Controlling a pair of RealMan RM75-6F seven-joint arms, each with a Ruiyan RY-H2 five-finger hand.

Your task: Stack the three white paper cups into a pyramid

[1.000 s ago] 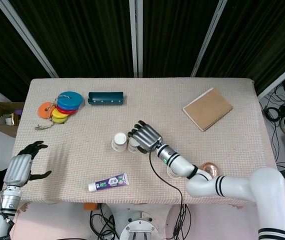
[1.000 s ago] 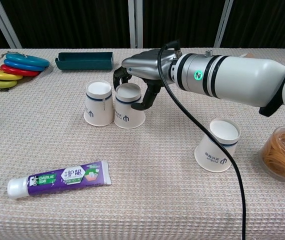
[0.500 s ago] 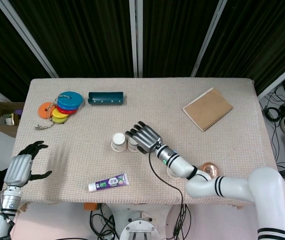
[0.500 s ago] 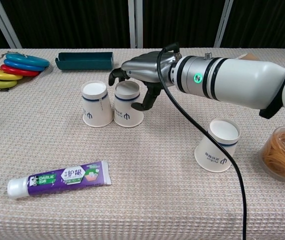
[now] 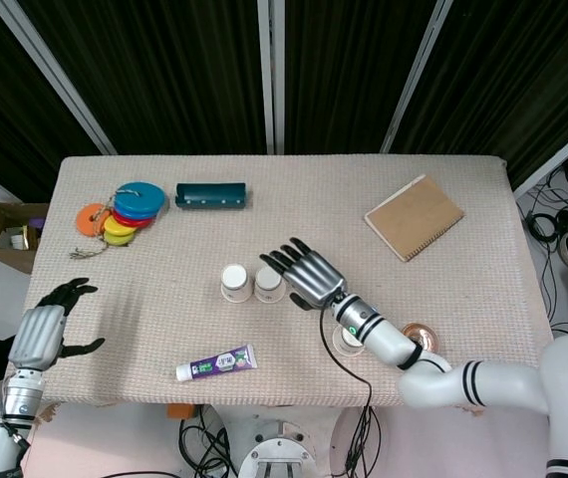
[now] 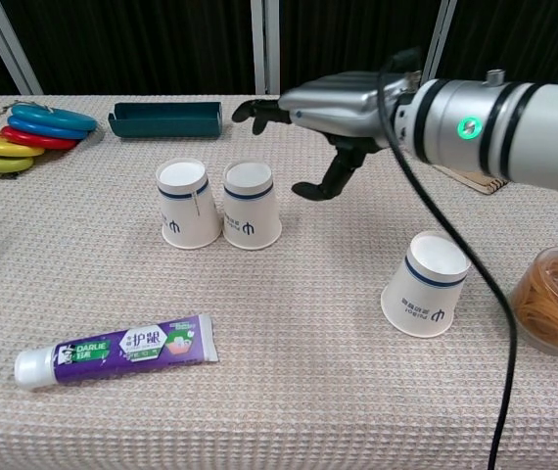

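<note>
Base cups: two white paper cups, left cup (image 6: pixel 185 204) and right cup (image 6: pixel 251 204), upside down and touching, mid-table.
Third cup: (image 6: pixel 425 284) also upside down, well apart, toward the table's near right edge.
Right hand: (image 6: pixel 330 111) released, fingers spread, holding nothing, raised just beside the pair.
Left hand: (image 5: pixel 53 324) released, at the near left corner.
Handling: likely light, thin-walled, easily crushed or tipped; grip the third cup gently round its sides.
</note>
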